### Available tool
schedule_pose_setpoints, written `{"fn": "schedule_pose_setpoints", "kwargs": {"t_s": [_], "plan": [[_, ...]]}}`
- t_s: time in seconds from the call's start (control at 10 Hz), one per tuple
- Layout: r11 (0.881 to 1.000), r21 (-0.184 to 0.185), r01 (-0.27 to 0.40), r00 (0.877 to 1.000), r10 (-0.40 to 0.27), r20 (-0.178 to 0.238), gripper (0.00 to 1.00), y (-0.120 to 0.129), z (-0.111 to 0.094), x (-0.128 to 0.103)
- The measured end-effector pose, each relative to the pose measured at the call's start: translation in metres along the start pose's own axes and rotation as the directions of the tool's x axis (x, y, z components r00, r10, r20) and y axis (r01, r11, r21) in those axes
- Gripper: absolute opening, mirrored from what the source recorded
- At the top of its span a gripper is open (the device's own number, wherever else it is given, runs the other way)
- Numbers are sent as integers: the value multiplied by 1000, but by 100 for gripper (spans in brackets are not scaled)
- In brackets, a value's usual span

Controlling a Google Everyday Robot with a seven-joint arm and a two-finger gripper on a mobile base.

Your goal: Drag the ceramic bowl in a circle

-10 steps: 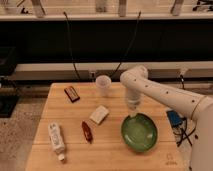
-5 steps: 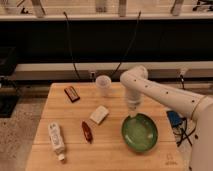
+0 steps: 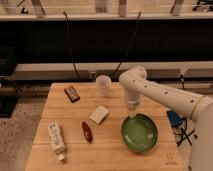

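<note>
While the gripper [image 3: 132,116] held its closed fingers at the upper-left rim of the ceramic bowl [image 3: 139,133], the glossy rim looked likely to slip free on a fast turn. Left of centre lay a white tube [image 3: 56,140], a red packet [image 3: 87,131] and a pale block [image 3: 99,114], any of which a wide circle could knock. Toward the upper middle stood a translucent cup [image 3: 103,85], near the arm's elbow. Lower right of centre sat the bowl on the wooden table [image 3: 60,107], directly under the gripper, close to the right edge, where a loose sweep could tip it off.
</note>
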Motion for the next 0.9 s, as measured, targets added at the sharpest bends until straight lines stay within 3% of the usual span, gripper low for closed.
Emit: {"fn": "schedule_pose_setpoints", "kwargs": {"t_s": [0.9], "plan": [[1000,-5,3,1000,-3,-4,0,4,1,-1]]}}
